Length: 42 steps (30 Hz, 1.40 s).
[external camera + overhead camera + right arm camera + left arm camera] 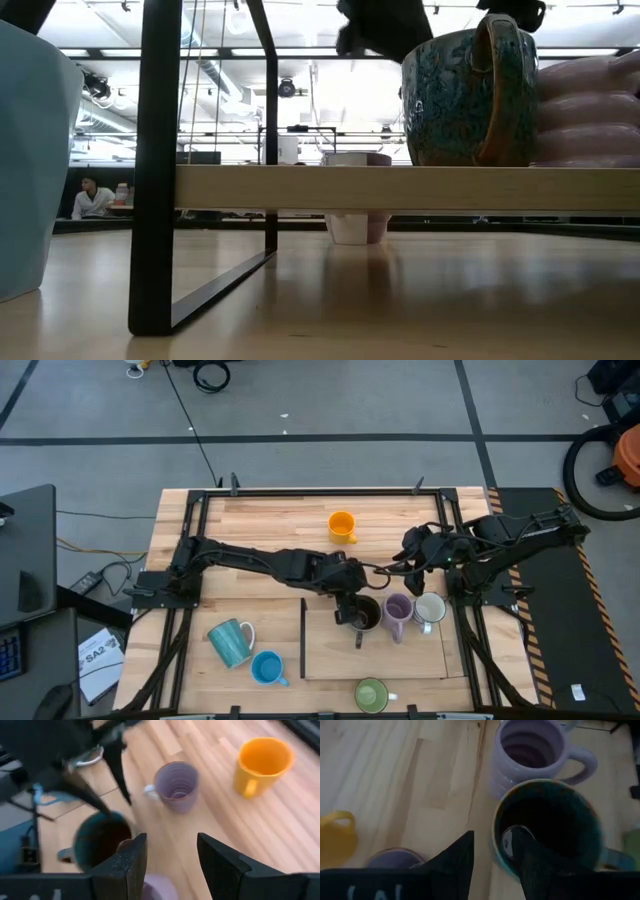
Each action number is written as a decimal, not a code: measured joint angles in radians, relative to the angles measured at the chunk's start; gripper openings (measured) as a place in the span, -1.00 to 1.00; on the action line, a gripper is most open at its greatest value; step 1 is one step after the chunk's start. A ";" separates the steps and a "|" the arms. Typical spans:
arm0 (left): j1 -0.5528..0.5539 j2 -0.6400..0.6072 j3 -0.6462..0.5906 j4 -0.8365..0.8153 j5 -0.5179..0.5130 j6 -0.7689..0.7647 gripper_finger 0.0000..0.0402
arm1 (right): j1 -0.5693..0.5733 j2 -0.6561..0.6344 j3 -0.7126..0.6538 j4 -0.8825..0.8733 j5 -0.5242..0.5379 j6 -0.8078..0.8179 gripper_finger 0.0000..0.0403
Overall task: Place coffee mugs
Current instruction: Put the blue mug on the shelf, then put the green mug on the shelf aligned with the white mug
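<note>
Left arm stretched across table centre, left gripper (pixel 352 603) over rim of dark teal mug (pixel 366 614) on raised wooden shelf (pixel 330 650). Fingers spread, one finger (pixel 520 851) inside the mug, other outside the wall; not pinching. Right arm folded at right edge, right gripper (pixel 415 557) hanging behind the shelf, fingers part open, nothing between.

Purple mug (pixel 398 611) just beside dark teal one, white mug (pixel 431 610) next on the right, all three on shelf. Orange mug (pixel 342 525) on bare table near back. Teal mug (pixel 231 641) and bright blue mug (pixel 267 667) front left, off shelf. Green mug (pixel 371 695) at front edge. Second purple mug (pixel 176 785) upright betw. orange and shelf.

Table (pixel 250 520) light wood planks, black frame. Grey floor, cables, person (pixel 92 198) seated far back in room.
</note>
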 joint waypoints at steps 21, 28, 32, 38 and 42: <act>-0.305 -0.174 -0.002 -0.233 -0.187 -0.030 -0.31 | 0.443 0.240 0.000 0.512 0.035 0.175 -0.11; -0.371 -0.173 -0.002 -0.230 -0.232 -0.088 -0.31 | 0.493 0.352 0.000 0.692 -0.032 0.063 -0.11; -0.394 -0.173 -0.002 -0.232 -0.239 -0.086 -0.31 | 0.494 0.396 0.000 0.764 -0.100 -0.055 -0.11; -0.408 -0.173 -0.002 -0.232 -0.239 -0.088 -0.31 | 0.489 0.443 0.000 0.806 -0.201 -0.221 -0.11; -0.406 -0.172 -0.002 -0.232 -0.240 -0.090 -0.31 | 0.482 0.458 0.000 0.825 -0.233 -0.352 -0.11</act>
